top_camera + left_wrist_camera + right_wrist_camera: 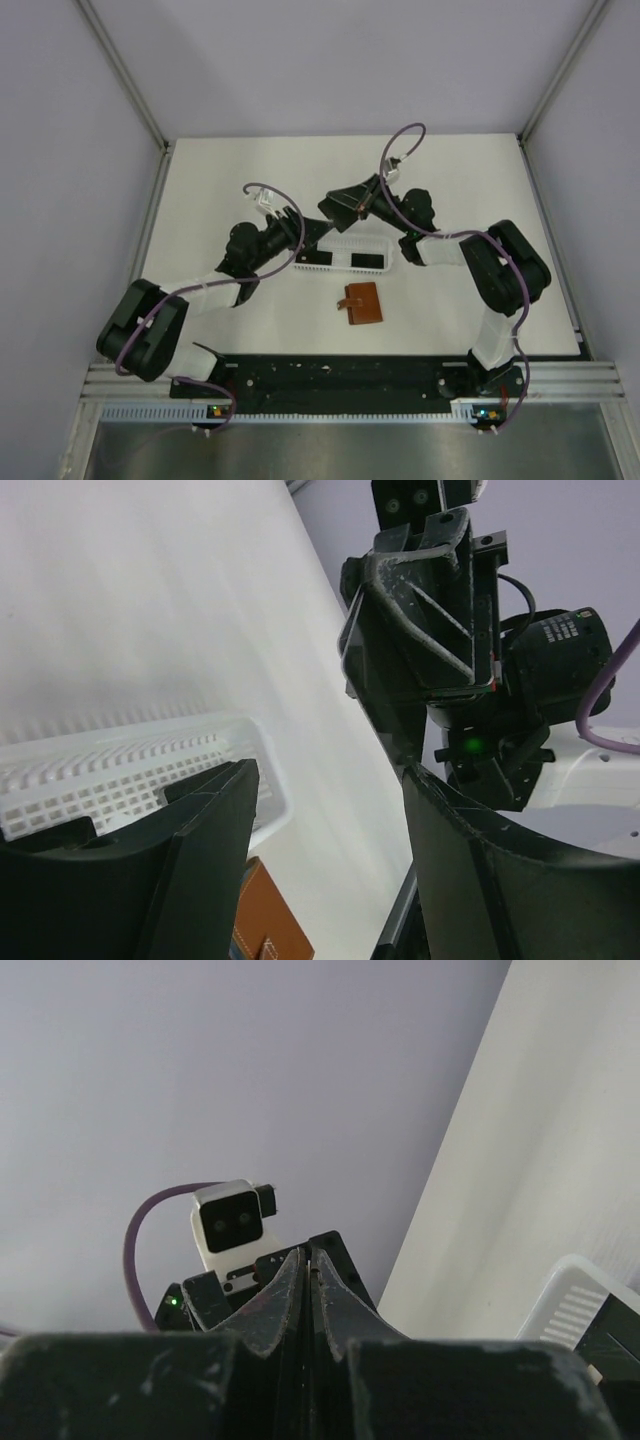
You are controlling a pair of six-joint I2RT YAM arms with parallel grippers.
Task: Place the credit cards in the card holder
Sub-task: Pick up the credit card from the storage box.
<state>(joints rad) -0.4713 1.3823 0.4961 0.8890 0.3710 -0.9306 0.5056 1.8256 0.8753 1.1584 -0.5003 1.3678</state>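
The brown card holder point(361, 303) lies on the table in front of the white basket; one corner of it shows in the left wrist view point(270, 920). My right gripper point(324, 207) point(307, 1252) hangs above the basket, shut on a thin black credit card point(350, 630) whose edge shows beside its fingers. My left gripper point(312, 232) point(330, 780) is open with nothing between its fingers. It points up at the right gripper from just below and left of it. Dark credit cards point(366, 261) lie in the basket.
The white slotted basket point(340, 245) point(120, 770) point(575, 1295) stands mid-table between the two arms. A black rail point(330, 375) runs along the near edge. Grey walls enclose the table on the left, right and back.
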